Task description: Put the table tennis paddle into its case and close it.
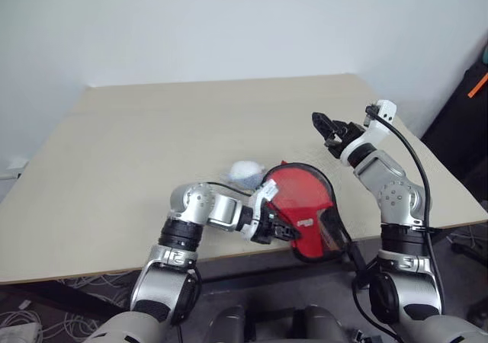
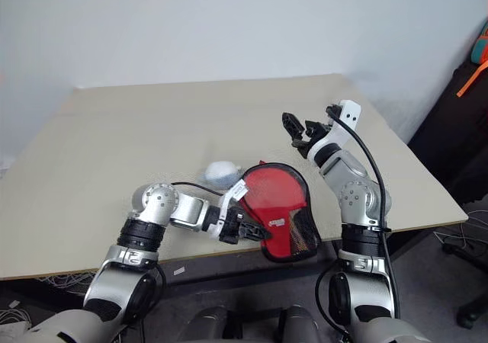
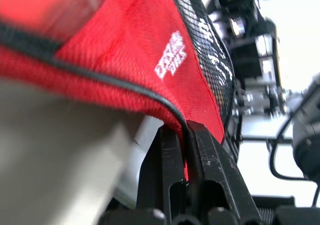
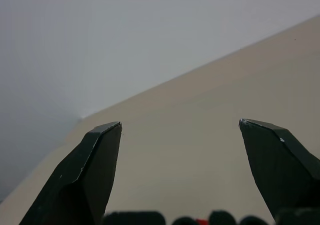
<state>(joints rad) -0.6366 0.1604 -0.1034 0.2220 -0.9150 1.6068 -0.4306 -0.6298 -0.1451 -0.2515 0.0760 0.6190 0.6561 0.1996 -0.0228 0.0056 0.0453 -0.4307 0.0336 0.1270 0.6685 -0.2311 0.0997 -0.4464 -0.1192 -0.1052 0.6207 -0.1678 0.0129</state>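
the case (image 1: pixel 309 209) hangs from the left gripper (image 1: pixel 284 231), whose fingers (image 3: pixel 200 150) are pinched together on its black-piped red edge, holding it lifted over the table's (image 1: pixel 137 160) near edge with the mesh end toward the robot. the right gripper (image 1: pixel 324 126) waits above and beyond the case, fingers (image 4: pixel 92 160) spread wide and empty. whether the table tennis paddle sits inside cannot be told. a pale rounded object (image 1: pixel 245 172) lies just behind the case. to close it well, i would keep the left pinch firm and steady and bring the right fingers down to the zip pull.
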